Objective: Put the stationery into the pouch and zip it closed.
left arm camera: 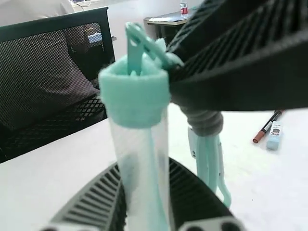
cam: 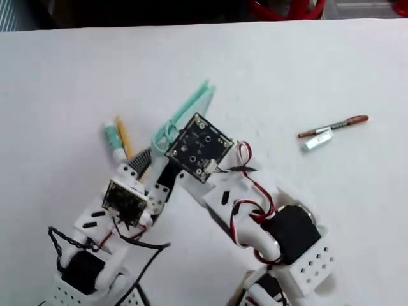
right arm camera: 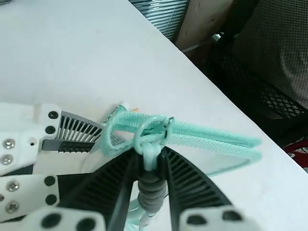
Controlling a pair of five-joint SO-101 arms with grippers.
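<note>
A clear pouch with mint-green trim (cam: 191, 105) lies slanted at the table's middle. My left gripper (left arm camera: 144, 192) is shut on its clear body below the mint end cap (left arm camera: 134, 96); from above it sits at the pouch's near-left end (cam: 137, 160). My right gripper (right arm camera: 151, 166) is shut on the grey ribbed zipper pull (right arm camera: 151, 195), with the mint zipper track (right arm camera: 211, 142) running away from it. A yellow pencil (cam: 122, 136) lies at the pouch's left end; I cannot tell whether it is inside. A reddish-brown pen (cam: 335, 126) and a small pale eraser (cam: 317, 140) lie apart on the right.
The white table (cam: 287, 70) has open surface at the back and on the left. Both arm bases stand at the near edge, left (cam: 83, 268) and right (cam: 293, 242). A black mesh chair (left arm camera: 53, 82) stands beyond the table's edge.
</note>
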